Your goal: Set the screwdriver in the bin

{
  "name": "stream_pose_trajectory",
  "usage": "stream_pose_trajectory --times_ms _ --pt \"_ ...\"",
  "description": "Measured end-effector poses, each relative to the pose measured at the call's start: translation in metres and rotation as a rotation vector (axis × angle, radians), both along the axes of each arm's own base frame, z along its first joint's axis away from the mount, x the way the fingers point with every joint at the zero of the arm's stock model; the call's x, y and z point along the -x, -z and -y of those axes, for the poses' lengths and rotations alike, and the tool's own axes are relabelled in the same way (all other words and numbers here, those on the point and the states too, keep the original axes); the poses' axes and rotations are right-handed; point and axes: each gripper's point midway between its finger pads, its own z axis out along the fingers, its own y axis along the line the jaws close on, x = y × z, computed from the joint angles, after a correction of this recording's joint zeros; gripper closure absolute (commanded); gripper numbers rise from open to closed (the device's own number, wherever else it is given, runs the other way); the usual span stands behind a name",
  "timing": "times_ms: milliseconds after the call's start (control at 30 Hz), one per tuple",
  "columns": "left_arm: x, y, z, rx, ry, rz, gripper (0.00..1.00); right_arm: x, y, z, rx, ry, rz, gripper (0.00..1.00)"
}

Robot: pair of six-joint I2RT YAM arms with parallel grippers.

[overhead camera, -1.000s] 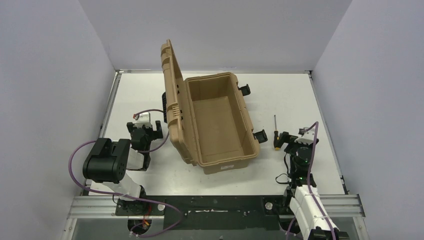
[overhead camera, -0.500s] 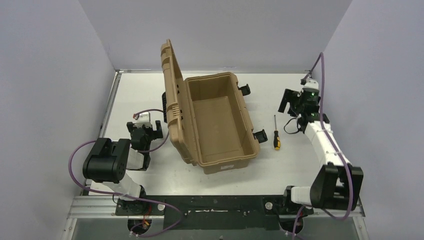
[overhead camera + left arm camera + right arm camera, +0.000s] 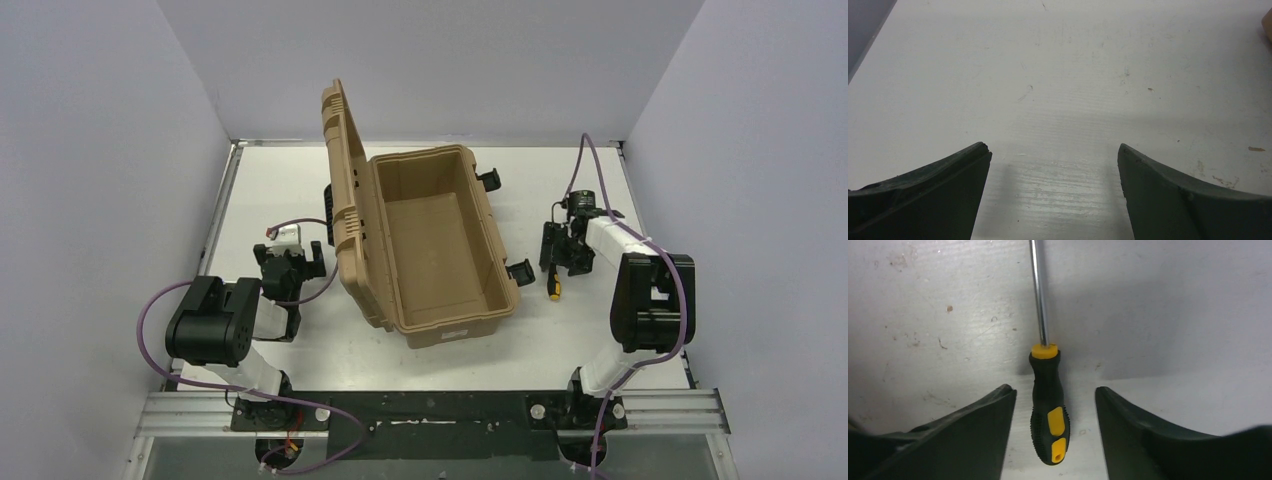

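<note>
The screwdriver (image 3: 1049, 410) lies flat on the white table, its black and yellow handle toward my right wrist camera and its metal shaft pointing away. My right gripper (image 3: 1053, 388) stands over the handle with one finger on each side; a gap shows on both sides, so it is open and not touching. From above, the right gripper (image 3: 560, 250) covers most of the screwdriver (image 3: 553, 291), just right of the bin (image 3: 497, 240). The tan bin stands with its lid (image 3: 340, 190) raised and nothing inside. My left gripper (image 3: 289, 250) rests open left of the bin, over bare table (image 3: 1053, 150).
Black latches (image 3: 520, 270) stick out from the bin's right side, close to the right gripper. The right arm's elbow (image 3: 650, 300) sits near the table's right edge. Grey walls close in the table on three sides.
The right gripper came in from the far right of the table and down over the screwdriver's handle, its jaws narrower than before. The left arm and the bin have not moved.
</note>
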Motion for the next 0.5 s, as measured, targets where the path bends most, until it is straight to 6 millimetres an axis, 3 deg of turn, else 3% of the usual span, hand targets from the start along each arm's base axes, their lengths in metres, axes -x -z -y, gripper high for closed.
stream_pose_trajectory --times_ms 67,200,267,500 --pt "0.0000 0.0000 0.0001 0.000 0.000 0.000 0.03 0.0027 0.0032 -0.0034 -0.001 -0.010 -0.009 0.72" --pt "0.0000 0.0000 0.0000 0.000 0.000 0.000 0.03 0.0049 0.0112 -0.0053 -0.001 -0.010 -0.031 0.83" --pt "0.0000 0.0000 0.0001 0.000 0.000 0.000 0.03 0.0049 0.0113 -0.0051 0.000 -0.009 -0.031 1.00" --pt "-0.0001 -0.0001 0.0000 0.000 0.000 0.000 0.03 0.0062 0.0067 -0.0049 0.007 -0.007 -0.044 1.00"
